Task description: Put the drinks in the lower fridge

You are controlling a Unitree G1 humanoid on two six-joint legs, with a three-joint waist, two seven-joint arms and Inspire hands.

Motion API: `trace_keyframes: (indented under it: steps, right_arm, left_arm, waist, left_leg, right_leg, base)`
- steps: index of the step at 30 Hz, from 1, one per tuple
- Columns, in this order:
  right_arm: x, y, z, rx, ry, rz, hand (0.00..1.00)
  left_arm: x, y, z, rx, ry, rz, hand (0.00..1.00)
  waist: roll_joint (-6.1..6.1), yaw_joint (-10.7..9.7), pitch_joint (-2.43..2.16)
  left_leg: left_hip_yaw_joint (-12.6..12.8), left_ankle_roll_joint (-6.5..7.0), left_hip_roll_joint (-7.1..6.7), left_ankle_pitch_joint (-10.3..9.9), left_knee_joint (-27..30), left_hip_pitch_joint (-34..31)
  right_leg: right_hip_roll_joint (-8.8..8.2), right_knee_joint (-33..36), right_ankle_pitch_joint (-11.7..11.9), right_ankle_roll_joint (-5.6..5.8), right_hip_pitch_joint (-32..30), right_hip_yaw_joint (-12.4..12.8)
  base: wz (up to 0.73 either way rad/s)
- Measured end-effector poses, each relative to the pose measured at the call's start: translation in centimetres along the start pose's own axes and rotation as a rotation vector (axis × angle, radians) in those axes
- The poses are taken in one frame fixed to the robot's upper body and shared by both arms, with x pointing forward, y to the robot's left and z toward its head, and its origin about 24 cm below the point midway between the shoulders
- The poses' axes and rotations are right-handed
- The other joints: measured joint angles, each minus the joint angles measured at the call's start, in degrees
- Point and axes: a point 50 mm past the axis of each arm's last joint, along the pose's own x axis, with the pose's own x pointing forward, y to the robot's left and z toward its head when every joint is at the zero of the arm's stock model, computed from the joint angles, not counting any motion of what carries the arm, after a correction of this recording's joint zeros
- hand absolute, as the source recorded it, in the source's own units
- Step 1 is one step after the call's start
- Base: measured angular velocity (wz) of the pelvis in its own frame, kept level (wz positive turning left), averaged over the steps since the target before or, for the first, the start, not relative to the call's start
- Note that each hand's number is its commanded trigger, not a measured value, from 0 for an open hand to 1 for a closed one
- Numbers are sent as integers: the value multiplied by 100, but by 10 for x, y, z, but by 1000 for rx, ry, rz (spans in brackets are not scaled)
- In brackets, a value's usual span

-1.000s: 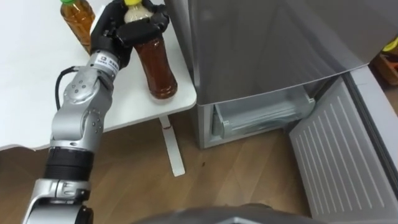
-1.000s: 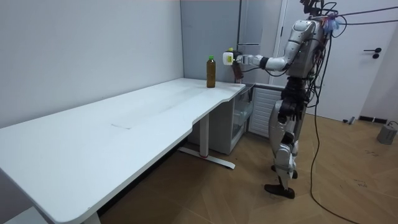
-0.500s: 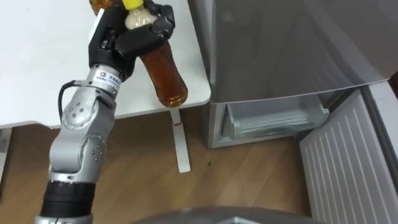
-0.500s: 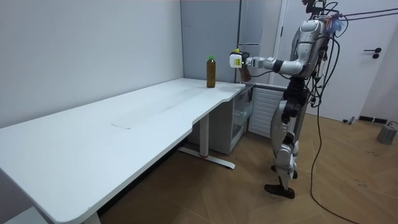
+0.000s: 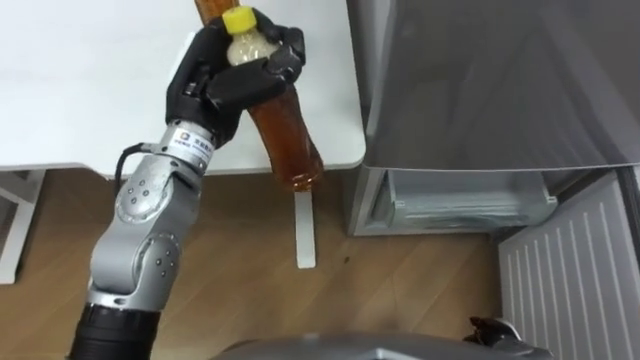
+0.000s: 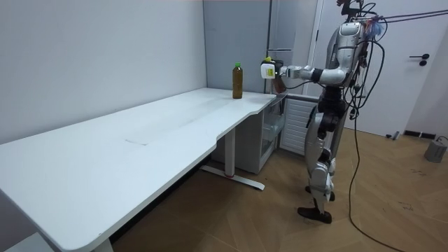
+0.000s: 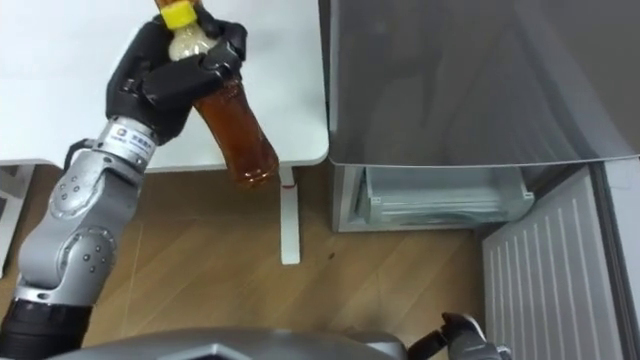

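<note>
Above the bench (image 5: 80,90) corner, the left hand (image 5: 225,85) has fingers clamped on one bottle (image 5: 285,130) — the second bottle (image 6: 237,80) waits behind, neither yet in the lower fridge (image 5: 470,205).

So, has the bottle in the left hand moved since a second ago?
Yes. The held bottle, in the left hand, has shifted toward the room view's right, away from the standing bottle on the table and nearer the robot's body.
</note>
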Motion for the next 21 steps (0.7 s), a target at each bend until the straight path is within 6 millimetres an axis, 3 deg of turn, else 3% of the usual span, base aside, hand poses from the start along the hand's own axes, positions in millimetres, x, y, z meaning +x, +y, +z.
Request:
trace_keyframes:
  steps: [8, 12, 17, 21]
  right_arm:
    - [-2, 4, 46, -10, -194, 40, 0]
    - [-5, 10, 57, -26, -243, 87, 0]
    - [-20, 24, 94, -83, -430, 153, 0]
    - [-30, 31, 112, -133, -526, 211, 0]
  left_arm:
    - [-13, 4, -14, -16, 53, 30, 100]
    - [-16, 6, -18, -18, 70, 38, 100]
    - [-26, 12, -34, 7, 140, 71, 100]
    - [-27, 15, -38, 31, 154, 84, 100]
  waist:
    - [29, 115, 21]
    - [25, 191, 21]
    - [-18, 200, 21]
    - [-35, 204, 13]
  left_leg:
    - [2, 0, -1, 1, 71, -69]
    - [7, 6, -7, 11, 81, -96]
    - [27, 15, -18, 17, 94, -136]
    - [11, 15, -19, 17, 138, -160]
  right_leg:
    - [-6, -4, 0, 0, -22, -21]
    - [-18, 0, 0, 0, -41, -33]
    - [-26, 4, -1, 2, -82, -5]
    - [-25, 19, -1, 2, -86, -15]
  base:
    - [0]
    - [0]
    - [-1]
    - [2]
